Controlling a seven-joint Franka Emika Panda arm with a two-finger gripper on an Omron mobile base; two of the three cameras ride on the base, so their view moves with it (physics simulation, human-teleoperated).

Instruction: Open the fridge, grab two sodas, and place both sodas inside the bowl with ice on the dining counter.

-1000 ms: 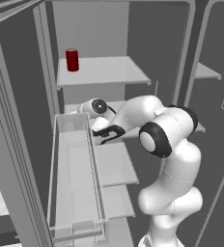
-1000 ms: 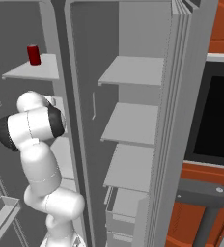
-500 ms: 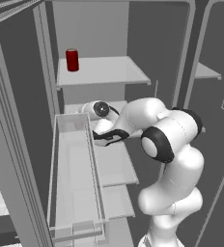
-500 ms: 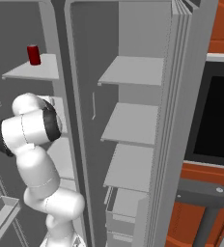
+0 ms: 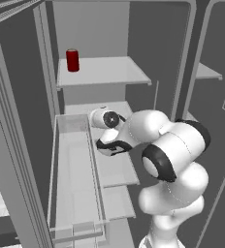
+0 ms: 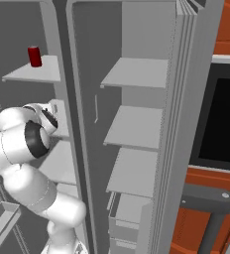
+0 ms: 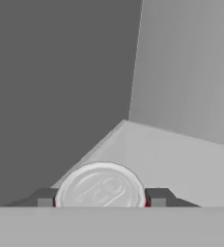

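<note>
In the left base view, the fridge [image 5: 22, 121] stood with its door swung open at the left edge, a clear door bin [image 5: 73, 184] hanging just inside it. Above the bin, one soda [image 5: 72, 60] stood upright on the upper shelf [image 5: 104, 71], well apart from the arm. Below it, the arm reached in over the middle shelf [image 5: 112, 160], with the gripper [image 5: 108, 145] low over that shelf; what sat between its fingers was hidden there by the hand itself. The hand view supplied what the base views lacked: the silver top of a second soda [image 7: 101, 187] lay between the two dark fingertips [image 7: 45, 198], one tip at each side of the can and a sliver of red wall at the right tip, so the fingers were judged clamped on that can just below its rim. The right base view showed the upper can [image 6: 34, 56] at far left, the arm's elbow, and the empty right compartment shelves [image 6: 137, 126]. The can was judged rigid, light and smooth-walled, liable to slip or dent under excess force; a hold across the cylindrical wall, kept upright, was judged appropriate.
</note>
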